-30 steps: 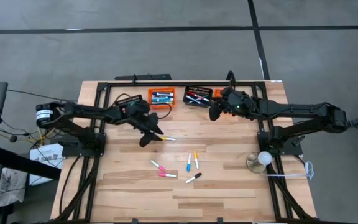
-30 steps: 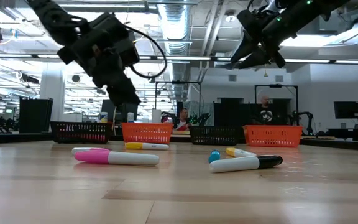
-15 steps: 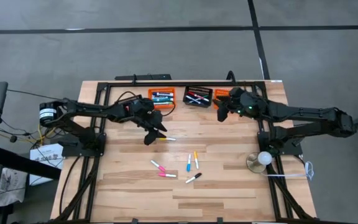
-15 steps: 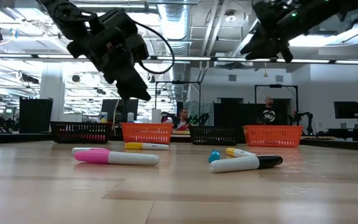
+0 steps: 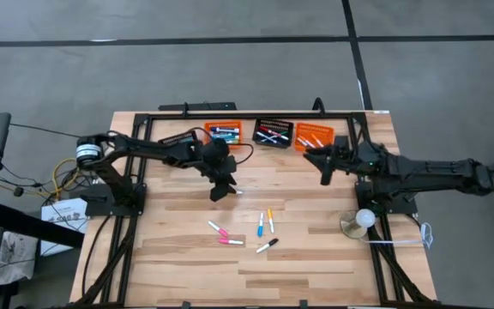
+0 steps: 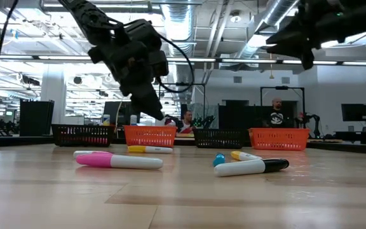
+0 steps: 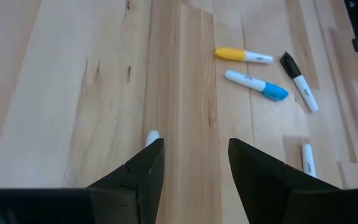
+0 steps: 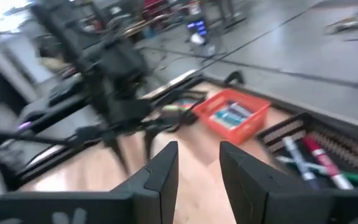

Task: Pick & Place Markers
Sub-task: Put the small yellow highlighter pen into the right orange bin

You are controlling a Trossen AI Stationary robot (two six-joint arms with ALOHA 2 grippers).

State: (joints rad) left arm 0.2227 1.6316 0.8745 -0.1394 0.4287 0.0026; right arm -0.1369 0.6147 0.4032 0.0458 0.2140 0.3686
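Note:
Several markers lie flat mid-table: two pink [image 5: 217, 228] [image 5: 230, 242], a blue one [image 5: 260, 225], a yellow-orange one [image 5: 270, 221] and a black-capped one [image 5: 267, 245]. A yellow-and-white marker [image 5: 232, 190] lies apart from them, nearer the baskets. My left gripper [image 5: 219, 190] hangs open just above it, pointing down; the marker's white end [image 7: 152, 134] shows beside one finger. In the low view the left gripper [image 6: 159, 116] is clear of the table. My right gripper [image 5: 322, 174] is mostly closed in the air near the right orange basket [image 5: 314, 137].
Along the far edge stand an orange basket [image 5: 224, 133], a black basket [image 5: 273, 133] and a second orange basket, all holding markers. A round lamp-like object [image 5: 360, 221] sits by the right arm's base. Bare wood lies toward the near edge. People stand in the room behind.
My left gripper has moved toward the table's right and somewhat down, ending over the yellow-and-white marker. My right gripper has drawn away from the baskets, toward the table's right and near edge. The markers on the table have stayed where they were.

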